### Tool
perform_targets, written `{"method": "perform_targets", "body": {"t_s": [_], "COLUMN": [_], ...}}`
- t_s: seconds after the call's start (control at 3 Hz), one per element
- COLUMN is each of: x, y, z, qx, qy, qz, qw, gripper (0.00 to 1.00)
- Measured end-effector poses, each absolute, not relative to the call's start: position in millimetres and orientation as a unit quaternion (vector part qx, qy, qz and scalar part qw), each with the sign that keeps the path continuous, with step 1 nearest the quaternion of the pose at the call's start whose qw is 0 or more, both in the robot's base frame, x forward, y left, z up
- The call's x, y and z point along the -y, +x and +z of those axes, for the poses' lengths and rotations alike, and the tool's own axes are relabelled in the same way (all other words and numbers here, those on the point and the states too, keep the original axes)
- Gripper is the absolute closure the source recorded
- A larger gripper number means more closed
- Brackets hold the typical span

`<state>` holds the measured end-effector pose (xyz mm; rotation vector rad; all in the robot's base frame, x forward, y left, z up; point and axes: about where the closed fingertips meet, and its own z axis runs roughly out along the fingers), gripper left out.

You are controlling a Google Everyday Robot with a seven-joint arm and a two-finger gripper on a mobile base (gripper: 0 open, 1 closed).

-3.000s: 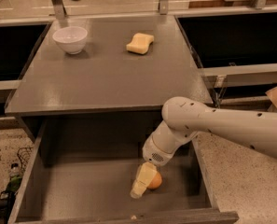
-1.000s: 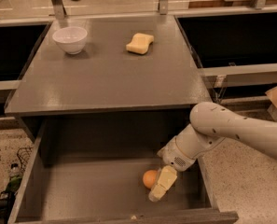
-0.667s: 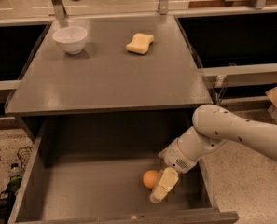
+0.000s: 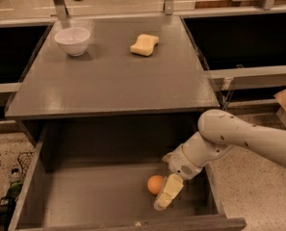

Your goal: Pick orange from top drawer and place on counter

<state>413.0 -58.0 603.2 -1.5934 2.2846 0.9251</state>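
The room showed a speckled floor (image 4: 260, 194) to the right and dark recesses on either side of the unit. The table (image 4: 109, 88) was a broad, matte dark-grey top with no marks noted on its bare part. Below it the top drawer (image 4: 84, 198) stood pulled well out, its flat bottom exposed.

The arm (image 4: 239, 134) reached in from the right. Compared with three seconds earlier it had swung rightward. The pincer (image 4: 167, 192), which then lay over the fruit, now sat low in the drawer's right front part, just beside the fruit on its right. Over the last second it had scarcely shifted. The pincer was wide open.

A white bowl (image 4: 72, 40) stood at the table's back left, and a pale yellow sponge (image 4: 144, 44) lay towards the back centre, well apart from it.

The orange (image 4: 155, 184) rested on the drawer bottom, in much the same spot as before.

Assessment: the fruit did not appear lifted, so the grasp is judged outstanding and placement on the table not yet begun.
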Motion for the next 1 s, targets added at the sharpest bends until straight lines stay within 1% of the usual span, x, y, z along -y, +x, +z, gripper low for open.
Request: {"method": "perform_targets", "body": {"t_s": [0.67, 1.0], "x": [49, 36], "y": [413, 407], "z": [610, 632], "qx": [-0.773, -0.752], "qy": [-0.544, -0.567], "qz": [0.307, 0.310], "qw": [0.114, 0.135], "gripper": [0.00, 0.00]}}
